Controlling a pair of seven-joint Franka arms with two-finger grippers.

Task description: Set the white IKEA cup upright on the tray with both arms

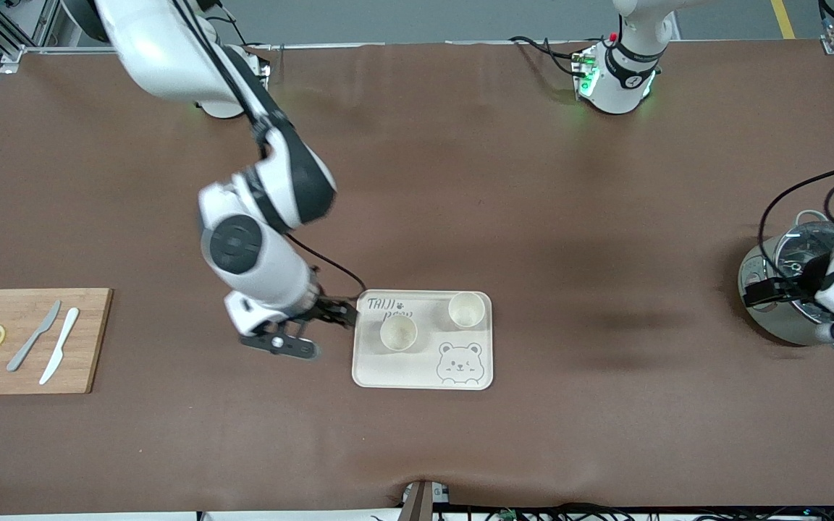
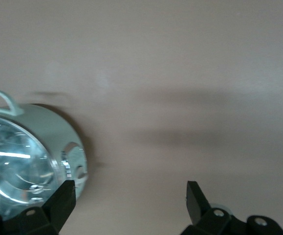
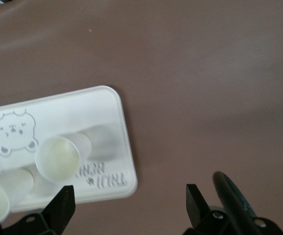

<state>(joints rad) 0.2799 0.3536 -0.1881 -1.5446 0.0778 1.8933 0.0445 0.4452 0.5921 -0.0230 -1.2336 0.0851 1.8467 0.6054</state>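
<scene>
Two white round cups, both upright, mouths up, on flat cream rectangular tray [image 1: 423, 376]. First white cup [image 1: 398, 333] near tray's middle, just under grey lettering; second white cup [image 1: 466, 309] at tray corner toward left arm's end, farther from front camera. Bear face drawing on tray nearest front camera.

Right gripper [image 1: 343, 314] just beside tray's edge toward right arm's end, jaws spread, empty; cups apart from them.

Left gripper [image 2: 129, 196] waits above pale green-grey glass-lidded pot [image 1: 786, 289], jaws spread, empty.

Wooden cutting board [image 1: 91, 340] at right arm's end.
</scene>
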